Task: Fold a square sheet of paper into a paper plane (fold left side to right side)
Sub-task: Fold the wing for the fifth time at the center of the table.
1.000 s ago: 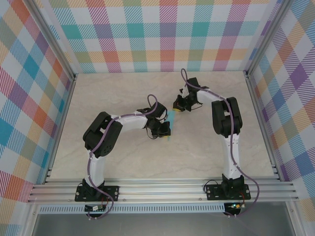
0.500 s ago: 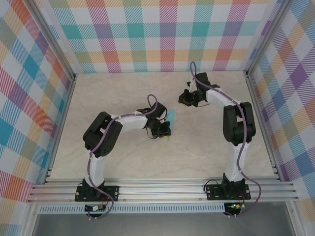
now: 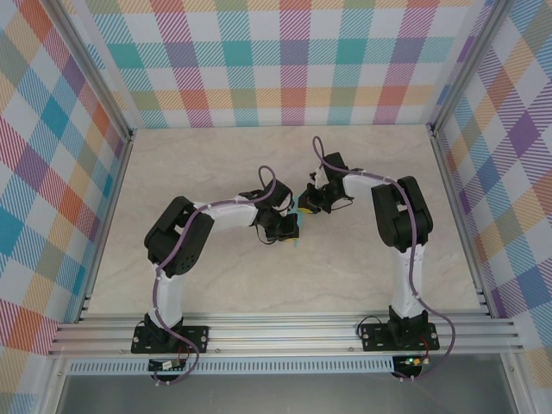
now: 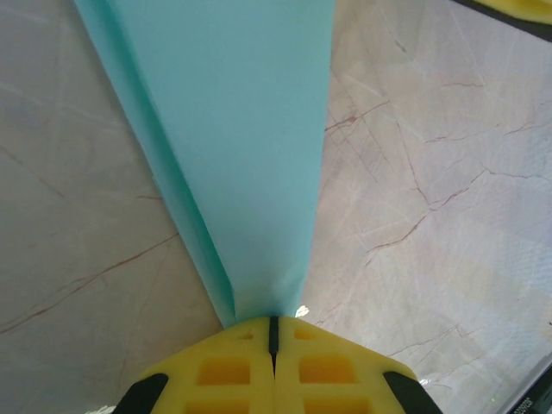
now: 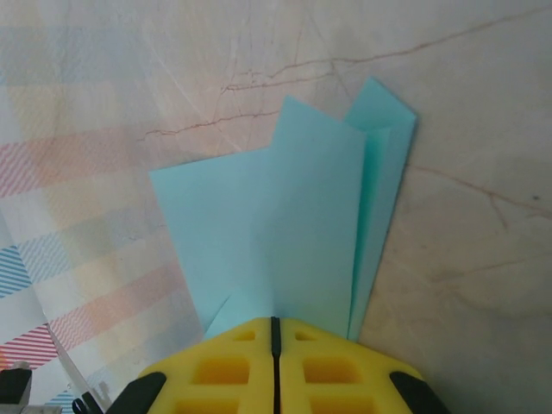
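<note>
The turquoise paper, folded into a narrow creased shape (image 4: 241,129), lies on the marble tabletop. My left gripper (image 4: 273,321) is shut, its yellow fingertips set on the paper's narrow end, with nothing seen between the fingers. My right gripper (image 5: 275,321) is also shut and rests on the wider end, where layered flaps (image 5: 293,224) fan out ahead. From above, the left gripper (image 3: 291,226) and right gripper (image 3: 304,205) meet mid-table, and a sliver of paper (image 3: 297,239) peeks out beside them.
Plaid walls enclose the marble table (image 3: 216,276) on three sides, with aluminium rails along the edges. The right gripper's yellow pad (image 4: 517,7) shows at the top right of the left wrist view. Open tabletop lies all around the arms.
The right gripper swung away toward the back right half a second ago and has come back onto the paper's far end. The left gripper and the paper stayed put.
</note>
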You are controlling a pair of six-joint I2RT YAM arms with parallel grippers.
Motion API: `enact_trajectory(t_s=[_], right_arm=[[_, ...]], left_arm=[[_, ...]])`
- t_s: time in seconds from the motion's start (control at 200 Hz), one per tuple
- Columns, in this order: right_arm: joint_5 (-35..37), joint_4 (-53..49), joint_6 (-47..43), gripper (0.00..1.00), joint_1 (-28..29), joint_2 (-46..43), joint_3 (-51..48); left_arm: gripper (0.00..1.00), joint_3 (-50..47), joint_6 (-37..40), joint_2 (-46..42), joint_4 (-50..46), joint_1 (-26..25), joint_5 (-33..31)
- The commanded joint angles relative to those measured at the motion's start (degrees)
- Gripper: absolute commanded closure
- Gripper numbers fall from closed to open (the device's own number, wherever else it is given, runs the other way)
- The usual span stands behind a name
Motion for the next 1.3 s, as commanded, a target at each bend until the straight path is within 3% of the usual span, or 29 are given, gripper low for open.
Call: enact_trajectory(t_s=[0.0, 0.07, 0.26, 0.6, 1.295], right_arm=[[3.2, -3.6, -0.7, 0.94, -0.2, 2.5, 0.7], [3.2, -3.5, -0.7, 0.95, -0.2, 2.4, 0.2], [2.8, -3.0, -0.5, 0.95, -0.1, 2.2, -0.3], [3.0, -3.0, -0.7, 0.95, 0.3, 2.2, -0.7], [5.7, -6.2, -2.0, 0.95, 0.3, 2.9, 1.4]], left_arm=[[0.91, -2.0, 3.0, -3.4, -2.3, -0.5, -1.6], [0.86, -2.0, 4.4, -5.5, -1.9, -0.4, -1.2], [0.86, -2.4, 4.9, -8.5, 4.2, -0.4, 2.9], [0.9, 0.1, 3.4, -0.3, 8.5, -0.4, 10.3], [0.91, -4.5, 6.6, 0.8, 3.3, -0.4, 9.8]])
